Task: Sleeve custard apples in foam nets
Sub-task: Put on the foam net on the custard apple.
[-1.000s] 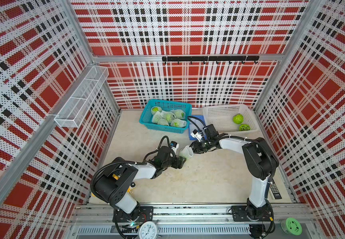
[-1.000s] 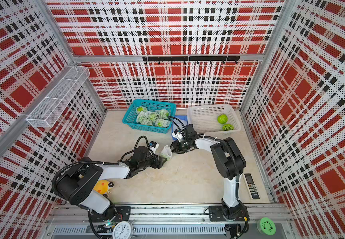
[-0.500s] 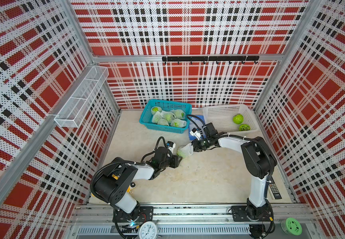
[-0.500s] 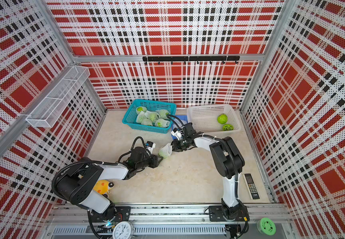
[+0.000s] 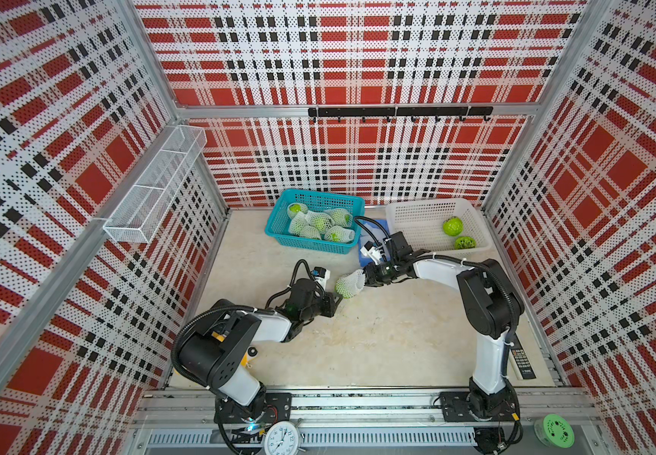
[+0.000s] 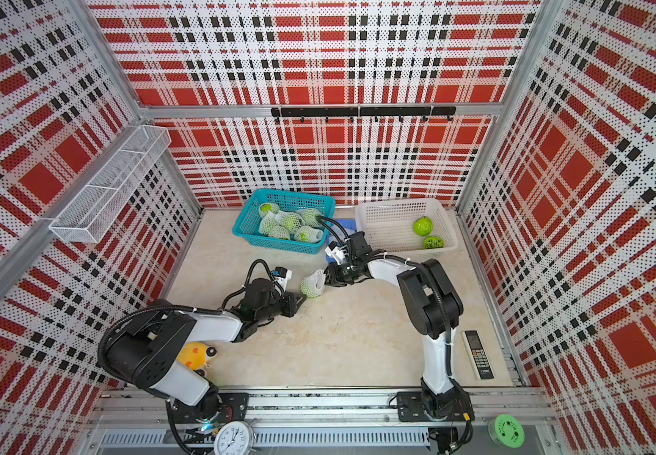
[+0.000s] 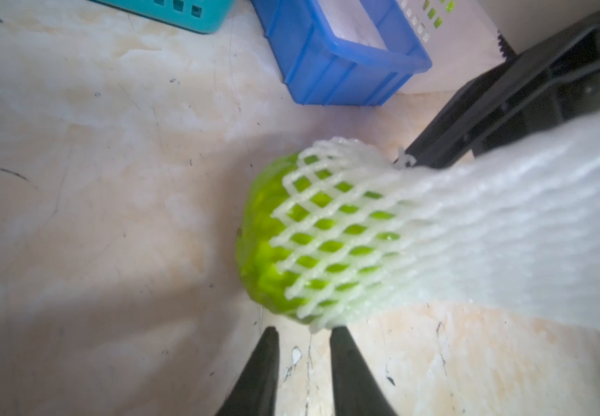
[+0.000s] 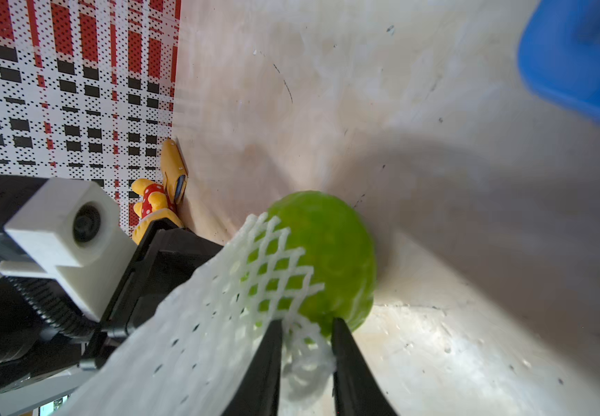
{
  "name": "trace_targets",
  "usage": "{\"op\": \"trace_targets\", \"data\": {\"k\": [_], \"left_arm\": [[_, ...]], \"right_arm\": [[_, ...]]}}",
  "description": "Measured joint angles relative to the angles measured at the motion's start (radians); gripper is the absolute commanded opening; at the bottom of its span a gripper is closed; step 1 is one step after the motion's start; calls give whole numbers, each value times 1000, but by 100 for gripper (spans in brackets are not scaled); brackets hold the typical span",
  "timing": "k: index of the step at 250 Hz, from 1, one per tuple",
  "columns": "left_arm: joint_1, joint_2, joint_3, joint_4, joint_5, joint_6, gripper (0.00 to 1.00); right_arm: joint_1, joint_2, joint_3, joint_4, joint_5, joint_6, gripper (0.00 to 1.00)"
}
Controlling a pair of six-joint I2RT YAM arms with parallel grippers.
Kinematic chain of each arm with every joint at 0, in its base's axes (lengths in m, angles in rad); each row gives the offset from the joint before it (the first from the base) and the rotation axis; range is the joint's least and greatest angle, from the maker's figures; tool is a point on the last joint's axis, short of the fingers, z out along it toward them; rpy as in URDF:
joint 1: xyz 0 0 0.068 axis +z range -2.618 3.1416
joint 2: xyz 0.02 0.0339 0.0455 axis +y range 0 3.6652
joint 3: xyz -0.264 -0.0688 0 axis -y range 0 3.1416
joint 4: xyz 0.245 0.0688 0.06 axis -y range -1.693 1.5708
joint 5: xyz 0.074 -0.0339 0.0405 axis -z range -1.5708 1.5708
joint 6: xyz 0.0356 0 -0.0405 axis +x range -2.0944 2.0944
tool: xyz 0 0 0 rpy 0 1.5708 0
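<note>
The apple [image 7: 262,252] sits half inside the net [image 7: 435,234], bare end poking out, on the table [image 7: 111,216] right between your two grippers. Your right gripper [image 8: 305,345] pinches the net's loose end between its fingers, with the apple just past its tips. Your left gripper [image 7: 304,345] stops just short of the apple, jaws narrowly apart and holding nothing, one tip at the net's edge.
</note>
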Motion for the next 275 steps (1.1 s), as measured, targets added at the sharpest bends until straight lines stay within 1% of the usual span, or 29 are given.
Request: {"op": "trace_targets", "data": {"k": [35, 50, 97, 123, 142, 168, 211, 245, 275], "left_arm": [[6, -1, 0, 7, 3, -9, 23], [9, -4, 0, 7, 4, -16, 24], [30, -43, -8, 11, 13, -51, 46], [42, -87, -14, 13, 16, -71, 50], [51, -113, -13, 14, 18, -79, 49], [61, -113, 2, 7, 34, -96, 47], [70, -44, 58, 6, 76, -131, 46], [71, 3, 64, 2, 102, -161, 42], [71, 23, 64, -2, 118, -176, 41]], "right_arm": [[0, 4, 10, 0, 9, 3, 24], [1, 4, 12, -2, 12, 3, 24], [3, 7, 18, -4, 17, 3, 24], [4, 10, 29, -5, 22, 3, 24], [5, 11, 37, -5, 24, 3, 24], [8, 12, 46, -5, 31, 4, 24], [17, 13, 51, -5, 39, 4, 24], [22, 13, 54, -5, 49, 7, 24], [26, 13, 59, -4, 56, 9, 24]]}}
